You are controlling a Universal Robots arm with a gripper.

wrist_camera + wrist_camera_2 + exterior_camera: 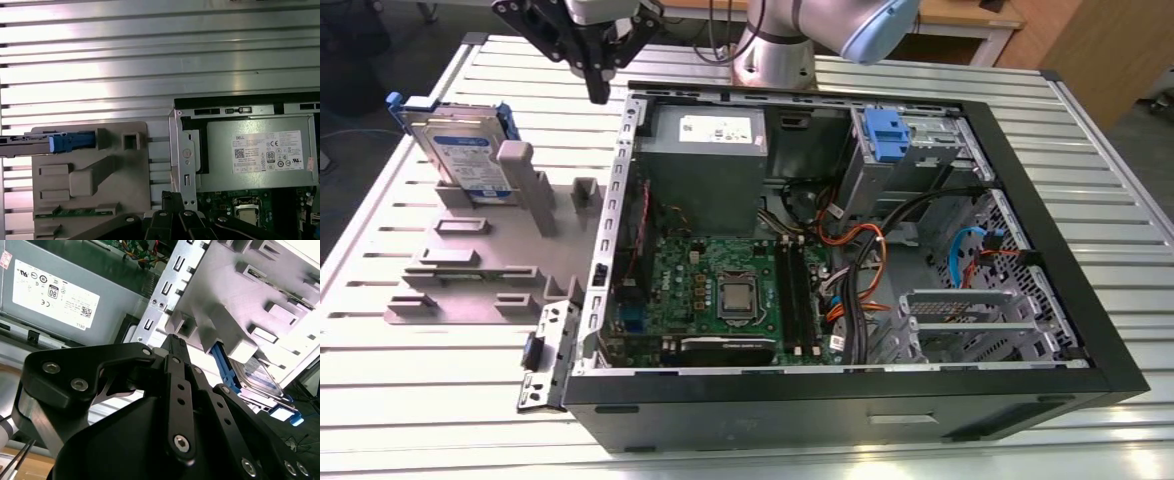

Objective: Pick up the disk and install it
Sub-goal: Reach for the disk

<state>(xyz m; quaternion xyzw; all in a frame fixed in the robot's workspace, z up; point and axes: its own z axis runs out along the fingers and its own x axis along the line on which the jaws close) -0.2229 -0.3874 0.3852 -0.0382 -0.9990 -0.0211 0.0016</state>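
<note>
My gripper (598, 92) hangs with fingers pressed together (holding nothing) over the table (427, 425), between the disk (459, 150) and the case (854, 410).

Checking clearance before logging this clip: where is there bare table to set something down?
Bare table slats lie at the exterior view's lower left, bordered by the grey fixture and the open case, and along that view's right past the case. Crowded: the case interior, and the fixture holding the disk.
</note>
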